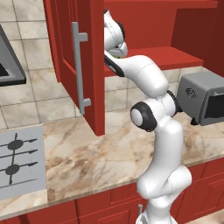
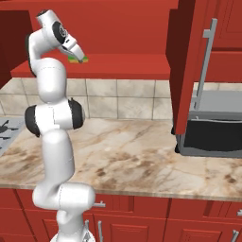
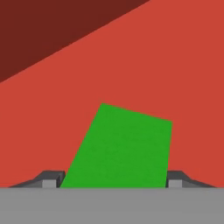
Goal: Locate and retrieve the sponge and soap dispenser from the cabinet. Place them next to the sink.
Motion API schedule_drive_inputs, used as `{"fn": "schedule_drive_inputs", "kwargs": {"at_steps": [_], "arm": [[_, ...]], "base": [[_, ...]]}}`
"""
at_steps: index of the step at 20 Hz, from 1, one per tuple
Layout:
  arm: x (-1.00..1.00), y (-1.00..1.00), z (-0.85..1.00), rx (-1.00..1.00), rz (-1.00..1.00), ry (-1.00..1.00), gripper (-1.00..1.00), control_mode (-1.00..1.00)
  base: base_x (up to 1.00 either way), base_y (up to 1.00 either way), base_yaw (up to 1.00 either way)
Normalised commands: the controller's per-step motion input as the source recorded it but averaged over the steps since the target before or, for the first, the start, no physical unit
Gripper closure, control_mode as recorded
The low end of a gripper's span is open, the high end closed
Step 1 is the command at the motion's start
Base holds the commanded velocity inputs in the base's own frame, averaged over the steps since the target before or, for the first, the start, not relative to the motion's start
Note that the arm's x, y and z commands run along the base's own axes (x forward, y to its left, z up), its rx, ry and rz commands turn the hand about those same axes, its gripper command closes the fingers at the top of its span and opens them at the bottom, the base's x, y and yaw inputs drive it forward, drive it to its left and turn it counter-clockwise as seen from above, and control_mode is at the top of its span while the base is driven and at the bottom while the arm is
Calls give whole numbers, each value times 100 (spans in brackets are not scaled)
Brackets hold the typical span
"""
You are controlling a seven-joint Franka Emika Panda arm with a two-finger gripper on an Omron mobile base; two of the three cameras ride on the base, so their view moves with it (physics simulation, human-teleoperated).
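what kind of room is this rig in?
A kitchen, rendered: marble-look counter with a stovetop, tiled backsplash, and an open red wall cabinet. The tool straddles a green sponge on its shelf.

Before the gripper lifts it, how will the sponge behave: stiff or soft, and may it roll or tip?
The sponge lies flat on the red shelf, so it will likely neither roll nor tip. It looks small and thin, so probably light. The fingers flank its two sides; it may squash somewhat when squeezed.
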Motion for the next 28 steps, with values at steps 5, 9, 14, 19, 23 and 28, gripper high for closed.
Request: {"fn": "schedule_drive_inputs", "kwargs": {"at_steps": [5,9,14,19,23,28], "arm": [[-19,4,-12,-4,3,-16,100,-100],[-4,5,-7,-14,9,-14,100,-100],[1,0,0,-6,7,-3,100,-100],[6,0,20,-2,1,1,100,-100],[0,0,41,0,0,1,100,-100],[5,0,17,0,0,2,100,-100]], "base": [[0,0,0],[0,0,0],[0,0,0],[0,0,0],[0,0,0],[0,0,0]]}}
